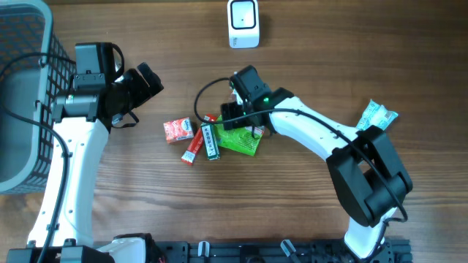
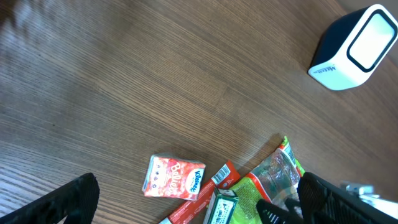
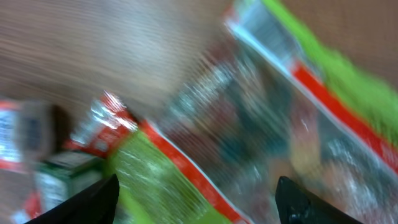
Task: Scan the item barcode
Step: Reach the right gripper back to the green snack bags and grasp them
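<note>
The white barcode scanner (image 1: 243, 23) (image 2: 354, 46) stands at the far middle of the table. A green, partly clear packet (image 1: 240, 140) (image 2: 267, 180) (image 3: 249, 124) lies in a small pile at the centre. My right gripper (image 1: 241, 120) (image 3: 196, 193) hovers right over that packet, open, one finger on each side of it; its view is blurred. My left gripper (image 1: 142, 98) (image 2: 198, 186) is open and holds nothing, left of the pile and apart from it.
A red tissue pack (image 1: 178, 130) (image 2: 174, 177), a red stick pack (image 1: 194, 145) (image 2: 205, 193) and a dark green box (image 1: 210, 141) (image 2: 221, 208) lie beside the packet. A grey basket (image 1: 22, 95) fills the left edge. Another small packet (image 1: 378, 115) lies at the right.
</note>
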### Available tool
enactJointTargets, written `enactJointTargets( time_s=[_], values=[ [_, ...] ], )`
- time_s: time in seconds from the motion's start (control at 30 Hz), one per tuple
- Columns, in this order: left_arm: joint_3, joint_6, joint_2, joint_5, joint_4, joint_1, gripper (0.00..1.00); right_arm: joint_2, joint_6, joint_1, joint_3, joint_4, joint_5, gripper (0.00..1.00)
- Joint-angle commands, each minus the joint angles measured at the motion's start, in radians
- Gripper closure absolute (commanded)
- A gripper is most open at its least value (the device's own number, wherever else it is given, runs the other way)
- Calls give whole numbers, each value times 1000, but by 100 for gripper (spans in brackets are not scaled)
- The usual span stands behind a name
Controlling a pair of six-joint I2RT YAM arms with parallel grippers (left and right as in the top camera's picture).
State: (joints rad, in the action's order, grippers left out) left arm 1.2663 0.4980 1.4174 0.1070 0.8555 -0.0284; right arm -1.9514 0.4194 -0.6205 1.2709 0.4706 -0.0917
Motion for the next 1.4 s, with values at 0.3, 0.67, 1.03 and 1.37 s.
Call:
enactJointTargets(
  time_s=[0.3, 0.67, 1.03, 1.37],
  values=[
    [2, -19, 4, 12, -3, -3, 0, 13, -53, 129, 11, 455, 364, 5],
    [2, -20, 4, 12, -3, -3, 0, 14, -39, 171, 72, 245, -377, 37],
    [2, -19, 4, 11, -3, -3, 0, 4, 11, 50, 42, 155, -209, 38],
    [2, -19, 4, 12, -3, -3, 0, -16, -2, 6, 42, 301, -53, 31]
  ],
)
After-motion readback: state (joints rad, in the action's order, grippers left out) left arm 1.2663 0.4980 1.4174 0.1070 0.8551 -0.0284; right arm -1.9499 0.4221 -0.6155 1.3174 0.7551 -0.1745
